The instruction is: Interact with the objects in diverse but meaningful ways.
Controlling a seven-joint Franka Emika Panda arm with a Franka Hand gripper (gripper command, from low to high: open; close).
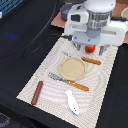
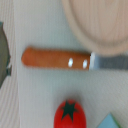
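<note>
Looking past the arm, the wrist view shows the red tomato (image 2: 70,114) in part, calyx up, beside a wooden-handled knife (image 2: 57,57) and blue block (image 2: 111,122). Outside, the fish toy (image 1: 72,101) and brown stick (image 1: 37,92) lie lengthwise. The gripper is open.

The white arm hangs wrist-down over the mat, its hand (image 1: 95,49) mostly visible beneath the wrist.
</note>
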